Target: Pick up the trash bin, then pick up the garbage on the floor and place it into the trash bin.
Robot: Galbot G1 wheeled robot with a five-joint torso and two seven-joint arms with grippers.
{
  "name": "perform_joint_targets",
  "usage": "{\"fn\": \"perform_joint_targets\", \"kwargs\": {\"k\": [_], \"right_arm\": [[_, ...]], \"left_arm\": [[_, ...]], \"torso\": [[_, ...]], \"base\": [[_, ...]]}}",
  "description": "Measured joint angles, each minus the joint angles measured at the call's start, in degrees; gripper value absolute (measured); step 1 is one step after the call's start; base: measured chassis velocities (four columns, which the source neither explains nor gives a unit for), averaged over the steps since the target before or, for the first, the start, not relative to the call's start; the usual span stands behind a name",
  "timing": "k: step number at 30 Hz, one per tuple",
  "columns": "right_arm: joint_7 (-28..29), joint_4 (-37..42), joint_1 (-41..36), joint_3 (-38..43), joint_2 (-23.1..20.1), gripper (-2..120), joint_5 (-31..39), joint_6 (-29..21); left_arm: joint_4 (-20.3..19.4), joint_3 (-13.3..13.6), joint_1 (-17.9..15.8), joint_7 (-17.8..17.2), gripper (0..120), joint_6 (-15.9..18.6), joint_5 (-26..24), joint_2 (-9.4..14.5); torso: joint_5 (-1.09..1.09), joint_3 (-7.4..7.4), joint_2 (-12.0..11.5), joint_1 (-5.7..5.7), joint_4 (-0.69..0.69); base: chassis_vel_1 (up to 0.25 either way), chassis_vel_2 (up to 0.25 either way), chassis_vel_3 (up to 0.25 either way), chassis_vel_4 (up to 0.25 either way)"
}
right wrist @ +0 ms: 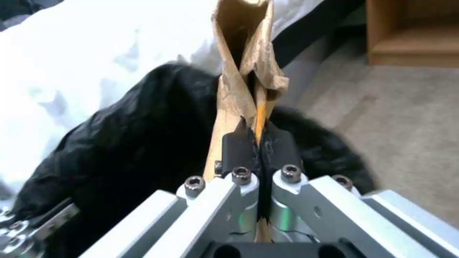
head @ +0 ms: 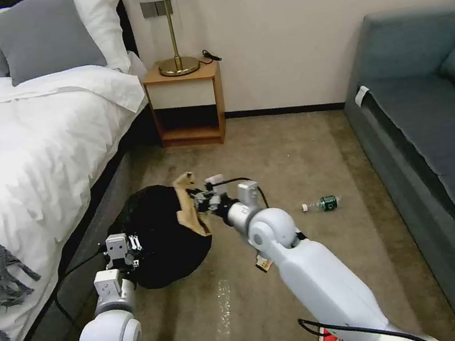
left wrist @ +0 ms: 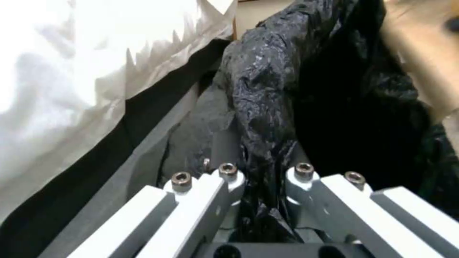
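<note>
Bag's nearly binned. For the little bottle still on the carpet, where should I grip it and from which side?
Probably take the bottle across its green-labelled body, coming straight down from above. It lies on its side on the floor, white cap pointing toward the trash bin, open carpet all round. Set the fingers across its length, so they close on the round sides. The right gripper is nearest but holds the paper bag.

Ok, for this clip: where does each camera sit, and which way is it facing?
Head view: on the head, looking down at the floor; both arms show.
Left wrist view: behind the left gripper, shut on the trash bin rim beside the bed.
Right wrist view: behind the right gripper, shut on the paper bag.
Shared: all see the trash bin.
</note>
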Motion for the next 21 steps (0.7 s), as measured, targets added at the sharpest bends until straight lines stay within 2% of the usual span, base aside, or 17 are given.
{"fn": "perform_joint_targets", "kwargs": {"k": [9, 18, 21], "right_arm": [[-0.2, -1.4, -4.3, -2.4, 2.7, 0, -3.4, 1.1], [0.7, -3.2, -5.0, -2.9, 2.6, 0, -4.7, 1.7], [3.5, -3.8, -5.8, -2.9, 2.4, 7, -5.5, 1.7]], "left_arm": [[1.0, 1.8, -1.7, -0.1, 5, 0.0, 0.0, -2.5], [0.6, 2.6, -1.2, 0.0, 5, 0.0, 0.5, -3.5], [0.2, 2.6, -0.7, 0.1, 5, 0.0, 0.5, -3.4]], "torso": [[0.00, 0.00, 0.0, 0.00, -0.01], [0.01, 0.00, 0.0, 0.00, -0.01], [0.01, 0.00, 0.0, 0.00, -0.01]], "base": [[0.000, 0.000, 0.000, 0.000], [0.000, 0.000, 0.000, 0.000], [0.000, 0.000, 0.000, 0.000]]}}
